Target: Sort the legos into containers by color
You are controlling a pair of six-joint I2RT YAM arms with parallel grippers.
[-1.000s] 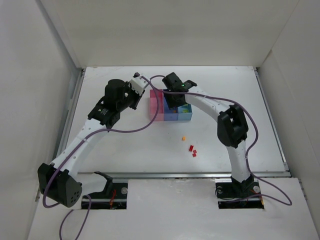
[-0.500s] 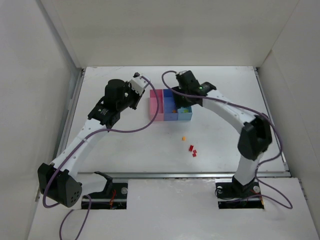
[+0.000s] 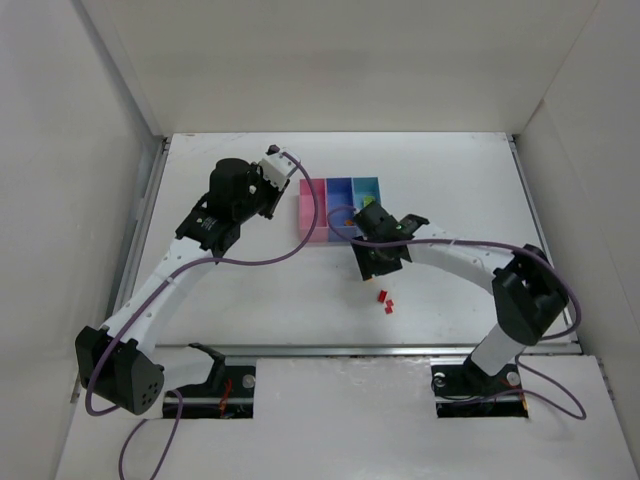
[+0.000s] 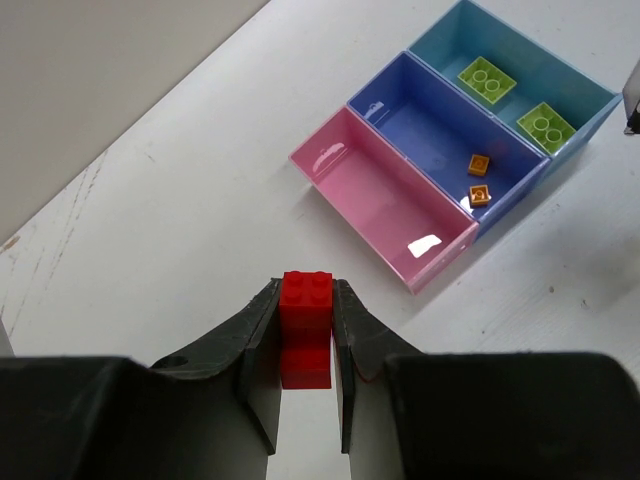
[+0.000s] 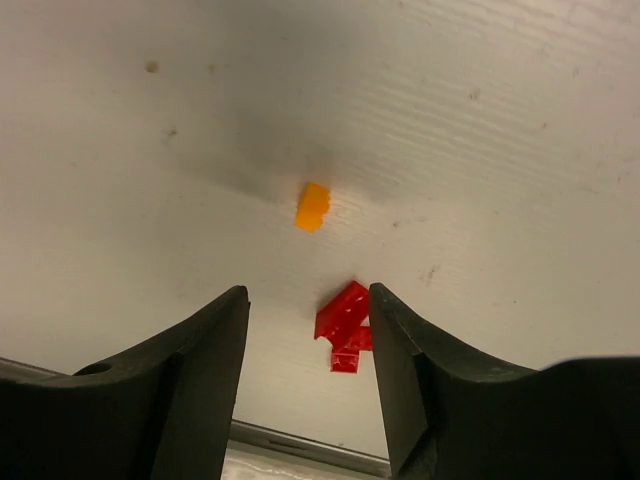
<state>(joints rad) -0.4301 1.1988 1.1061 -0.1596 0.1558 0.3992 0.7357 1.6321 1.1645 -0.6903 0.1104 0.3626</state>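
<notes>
The left gripper (image 4: 305, 300) is clamping a red lego (image 4: 306, 335) while the right gripper (image 5: 308, 292) is hovering partly open above an orange lego (image 5: 312, 206).

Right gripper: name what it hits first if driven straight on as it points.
Probably the orange lego on the table, just ahead of the open right gripper; the red legos lie off to the side. Depth unclear.

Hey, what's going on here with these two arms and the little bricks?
Two robot arms are sorting lego bricks by color into three joined bins. The left gripper holds a red brick near the pink bin, which is empty. The right gripper hovers open over an orange brick and some red bricks lying on the table. The blue bin holds two orange pieces; the teal bin holds two green bricks.
</notes>
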